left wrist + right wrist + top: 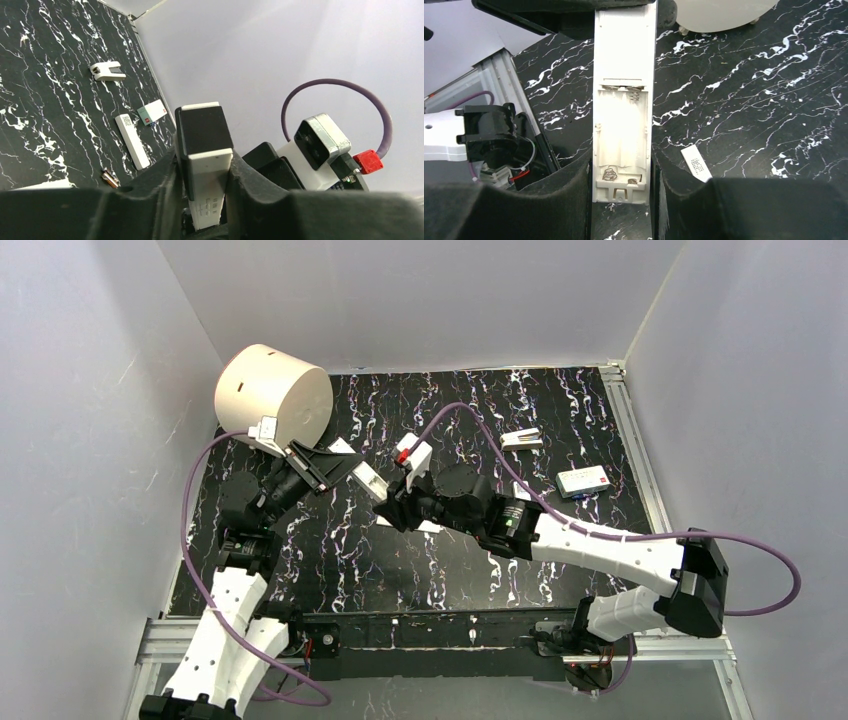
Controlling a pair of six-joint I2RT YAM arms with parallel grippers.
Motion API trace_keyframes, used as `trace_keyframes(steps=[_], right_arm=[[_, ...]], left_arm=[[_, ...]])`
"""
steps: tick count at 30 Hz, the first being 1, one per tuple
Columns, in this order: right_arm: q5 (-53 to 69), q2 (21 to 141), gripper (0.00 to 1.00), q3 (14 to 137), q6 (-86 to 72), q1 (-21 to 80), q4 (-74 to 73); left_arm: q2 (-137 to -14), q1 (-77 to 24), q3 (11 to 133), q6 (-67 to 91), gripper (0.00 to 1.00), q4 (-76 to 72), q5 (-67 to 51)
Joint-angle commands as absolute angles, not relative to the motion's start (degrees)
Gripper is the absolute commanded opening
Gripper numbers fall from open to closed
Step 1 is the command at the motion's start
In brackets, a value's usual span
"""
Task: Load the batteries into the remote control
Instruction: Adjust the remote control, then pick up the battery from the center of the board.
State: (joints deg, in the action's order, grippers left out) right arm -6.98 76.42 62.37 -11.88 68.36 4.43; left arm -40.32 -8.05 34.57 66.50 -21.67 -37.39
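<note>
The remote control point(368, 481) hangs above the table, held at both ends. My left gripper point(205, 172) is shut on it, both fingers pressing its sides, and its dark screen end point(204, 131) sticks up past them. My right gripper point(622, 186) is shut on the other end. There the long battery recess point(623, 127) faces the camera, open, with only bare springs inside. In the top view the left gripper point(335, 468) and right gripper point(392, 505) face each other across the remote. The batteries point(110, 178), small and copper-tinted, lie on the table.
A white strip point(132, 141) lies near the batteries. A white box with a red mark point(583, 480) and a small white forked piece point(522, 439) sit at the right. A large cream cylinder point(272, 395) stands at the back left. White walls enclose the black marbled table point(330, 560).
</note>
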Motion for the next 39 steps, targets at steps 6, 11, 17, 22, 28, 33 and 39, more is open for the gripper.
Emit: trace_keyframes(steps=[6, 11, 17, 22, 28, 33, 39], right_arm=[[-11.65, 75.44, 0.6, 64.66, -14.44, 68.64, 2.74], [-9.37, 67.48, 0.83, 58.97, -15.22, 68.55, 4.82], [-20.69, 59.18, 0.82, 57.3, -20.8, 68.27, -7.01], [-29.25, 57.44, 0.76, 56.11, -25.79, 67.23, -17.93], [-31.72, 63.68, 0.5, 55.37, -31.4, 65.03, -25.85], [-30.53, 68.64, 0.34, 53.04, -31.04, 63.44, -24.3], [-28.81, 74.24, 0.32, 49.31, -33.16, 58.23, -24.6]], left_arm=[[-38.62, -8.26, 36.21, 61.29, 0.0, -23.67, -38.91], [-38.2, -8.26, 37.5, 51.59, 0.0, -22.04, -40.2], [-39.52, -8.26, 38.64, 42.41, 0.0, -21.09, -48.26], [-39.19, -8.26, 38.86, 37.41, 0.0, -21.09, -54.54], [-38.43, -8.26, 38.34, 37.09, 0.0, -20.75, -55.74], [-36.9, -8.26, 36.66, 37.24, 0.0, -17.03, -48.86], [-35.63, -8.26, 38.72, 36.71, 0.0, -4.05, -35.61]])
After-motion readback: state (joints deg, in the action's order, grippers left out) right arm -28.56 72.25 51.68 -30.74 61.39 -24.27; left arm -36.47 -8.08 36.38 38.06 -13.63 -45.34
